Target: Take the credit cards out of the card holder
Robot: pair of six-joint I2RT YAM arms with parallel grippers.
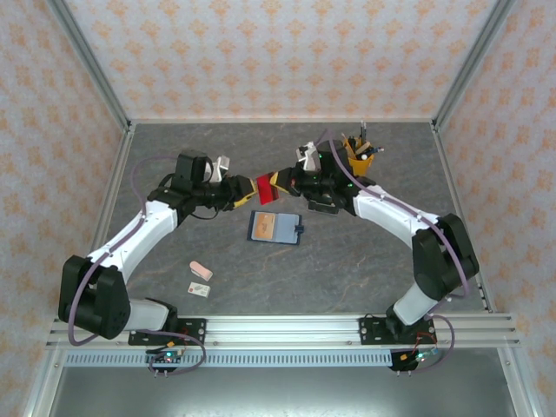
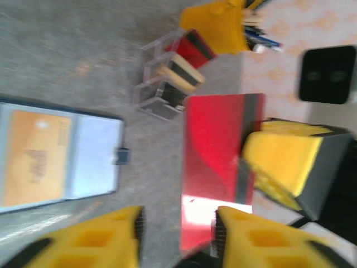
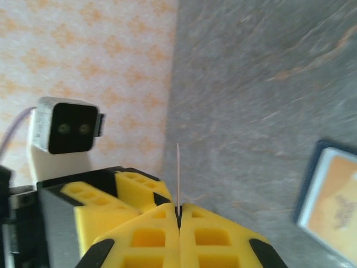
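Note:
A red credit card (image 1: 263, 189) hangs in the air between the two grippers, above the table's middle. My right gripper (image 1: 280, 182) is shut on its right end; in the right wrist view the card (image 3: 178, 167) shows edge-on, pinched between the closed jaws (image 3: 179, 215). My left gripper (image 2: 178, 226) is open, and the red card (image 2: 217, 145) lies against its right finger (image 2: 262, 240). The navy card holder (image 1: 275, 228) lies open on the table just below, with a tan-orange card (image 2: 36, 159) in its left pocket.
A clear tray with a red part (image 2: 173, 72) and a yellow pen cup (image 1: 358, 152) stand at the back right. A pink block (image 1: 201, 270) and a small white card (image 1: 201, 290) lie at the front left.

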